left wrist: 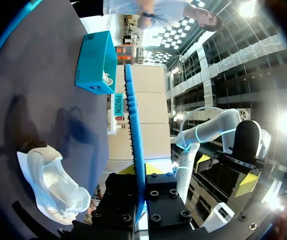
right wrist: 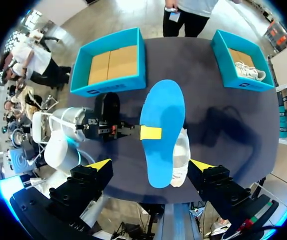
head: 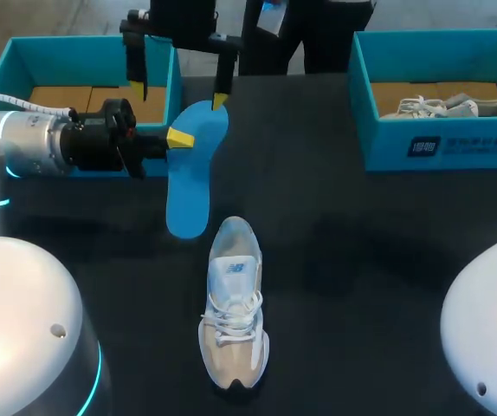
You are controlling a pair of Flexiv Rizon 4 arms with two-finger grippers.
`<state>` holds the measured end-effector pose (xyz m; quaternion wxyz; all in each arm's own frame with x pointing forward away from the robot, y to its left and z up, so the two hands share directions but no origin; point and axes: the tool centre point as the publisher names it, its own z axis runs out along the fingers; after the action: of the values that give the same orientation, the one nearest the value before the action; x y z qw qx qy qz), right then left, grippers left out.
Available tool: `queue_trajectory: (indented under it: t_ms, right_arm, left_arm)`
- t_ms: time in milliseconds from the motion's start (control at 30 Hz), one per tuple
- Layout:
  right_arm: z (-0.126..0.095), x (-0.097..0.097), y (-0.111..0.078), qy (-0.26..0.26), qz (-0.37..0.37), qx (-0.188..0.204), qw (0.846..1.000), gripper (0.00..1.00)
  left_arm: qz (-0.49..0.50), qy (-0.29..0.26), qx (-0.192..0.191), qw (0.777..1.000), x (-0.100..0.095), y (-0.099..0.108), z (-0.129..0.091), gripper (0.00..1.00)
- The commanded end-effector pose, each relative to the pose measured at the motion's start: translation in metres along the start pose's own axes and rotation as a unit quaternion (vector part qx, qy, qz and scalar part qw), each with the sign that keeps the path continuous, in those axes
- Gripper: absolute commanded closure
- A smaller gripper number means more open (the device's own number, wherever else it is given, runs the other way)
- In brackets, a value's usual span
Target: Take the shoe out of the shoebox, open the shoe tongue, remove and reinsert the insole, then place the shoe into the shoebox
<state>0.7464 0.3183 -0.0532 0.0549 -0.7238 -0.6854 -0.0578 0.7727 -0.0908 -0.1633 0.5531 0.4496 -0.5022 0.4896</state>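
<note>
On the dark table [head: 361,260], nearest the robot, the white shoe [head: 233,312] stands sole down, outside either box. Just beyond it the blue insole [head: 190,169] is held flat above the surface. The left gripper [head: 179,139] is clamped on one long edge of it, a finger on each face. The right gripper [head: 177,95] hangs above the insole's far end, fingers spread wide, holding nothing. At the far edge, the left shoebox [head: 93,42] shows only its cardboard floor. The right shoebox [head: 439,147] contains pale shoes [head: 448,106].
</note>
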Motion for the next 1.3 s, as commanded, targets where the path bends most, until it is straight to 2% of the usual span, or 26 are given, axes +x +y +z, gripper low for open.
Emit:
queue_trajectory:
  t_ms: [33, 300, 600, 867, 1200, 1300]
  right_arm:
    - [-0.003, -0.012, -0.003, 0.035, -0.001, -0.006, 0.999, 0.00]
    - [-0.005, -0.033, -0.007, 0.139, 0.004, -0.010, 0.990, 0.00]
    - [-0.006, -0.050, -0.011, 0.201, 0.022, -0.012, 0.979, 0.00]
    - [0.001, -0.061, -0.006, 0.261, 0.027, 0.009, 0.965, 0.00]
    - [0.005, -0.077, 0.005, 0.347, 0.028, 0.020, 0.937, 0.00]
    - [0.007, -0.083, 0.008, 0.383, 0.024, 0.025, 0.923, 0.00]
  left_arm:
    - [0.000, -0.002, 0.000, 1.000, 0.001, 0.001, 0.000, 1.00]
    - [0.000, -0.002, 0.000, 1.000, 0.001, 0.001, 0.000, 1.00]
    - [0.000, -0.002, 0.000, 1.000, 0.001, 0.001, 0.000, 1.00]
    - [0.000, -0.002, 0.000, 1.000, 0.001, 0.001, 0.000, 1.00]
    - [0.000, -0.002, 0.000, 1.000, 0.001, 0.001, 0.000, 1.00]
    - [0.000, -0.002, 0.000, 1.000, 0.001, 0.001, 0.000, 1.00]
